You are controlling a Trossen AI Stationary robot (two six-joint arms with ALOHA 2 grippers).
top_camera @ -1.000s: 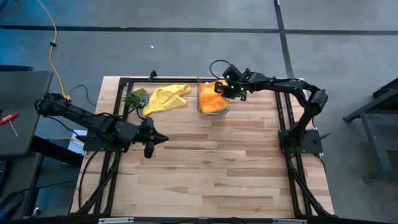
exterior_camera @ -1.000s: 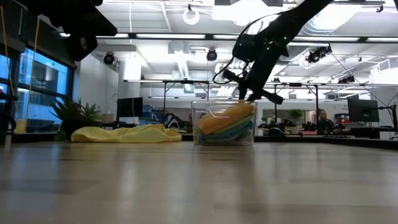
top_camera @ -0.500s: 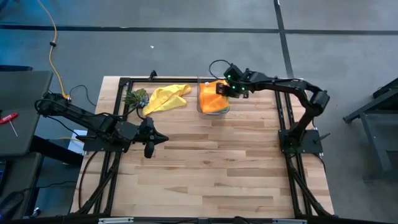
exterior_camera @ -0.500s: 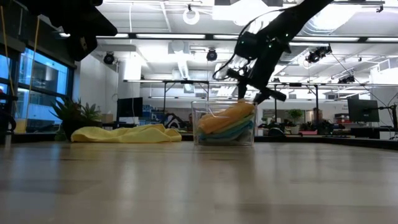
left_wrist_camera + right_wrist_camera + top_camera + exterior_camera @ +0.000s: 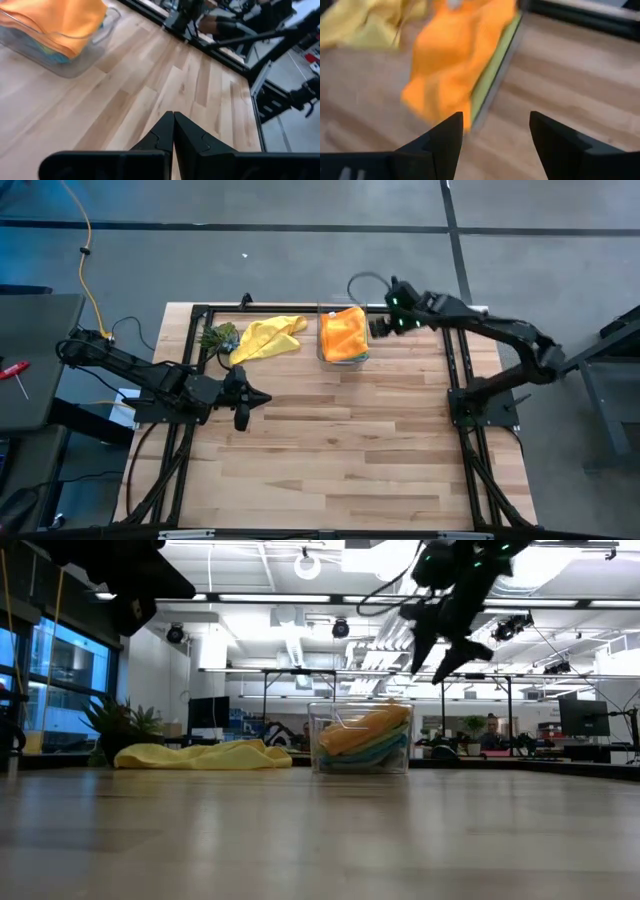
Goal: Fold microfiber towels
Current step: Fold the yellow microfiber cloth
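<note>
right tool (image 5: 380, 328) released, empty | left tool (image 5: 262, 400) clenched | orange towel (image 5: 343, 332) ×1 | yellow towel (image 5: 266, 337) ×1

This is a robotics lab set in a large open-plan office or workshop hall. A wooden table (image 5: 330, 430) stands on a grey concrete floor (image 5: 300, 260), framed by a black metal rig (image 5: 200, 315) that carries two dark robot arms. A yellow cable (image 5: 90, 270) trails across the floor at ten o'clock of the table, and a grey workbench (image 5: 30, 360) holding a red tool (image 5: 14, 370) sits at nine o'clock. Beyond the table, the level view shows rows of ceiling lights (image 5: 290, 598), exposed ducts, desks with a monitor (image 5: 583, 718), seated people (image 5: 490, 730) and potted plants (image 5: 120, 725)
</note>
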